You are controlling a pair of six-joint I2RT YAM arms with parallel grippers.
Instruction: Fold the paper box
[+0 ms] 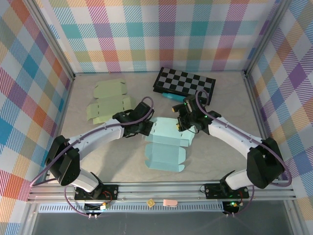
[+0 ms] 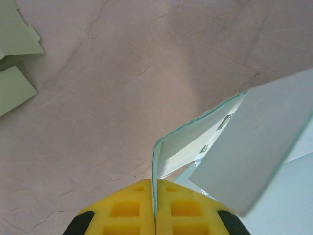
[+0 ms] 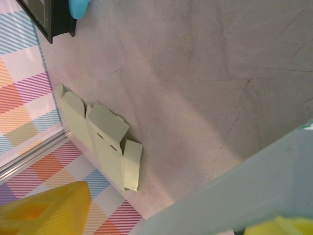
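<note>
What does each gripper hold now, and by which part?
The left gripper pinches the blue paper box by the thin edge of a raised flap. The right gripper is open around a panel.

paper box [image 1: 166, 152] light blue | flat cartons [image 1: 105, 105] pale green | board [image 1: 186, 82] black-white checkered

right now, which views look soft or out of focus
Top external: sharp and evenly lit. Left wrist: the near flap of the blue paper box is blurred, the table crisp. Right wrist: the yellow fingers and the box are blurred, the green blank sharp.
</note>
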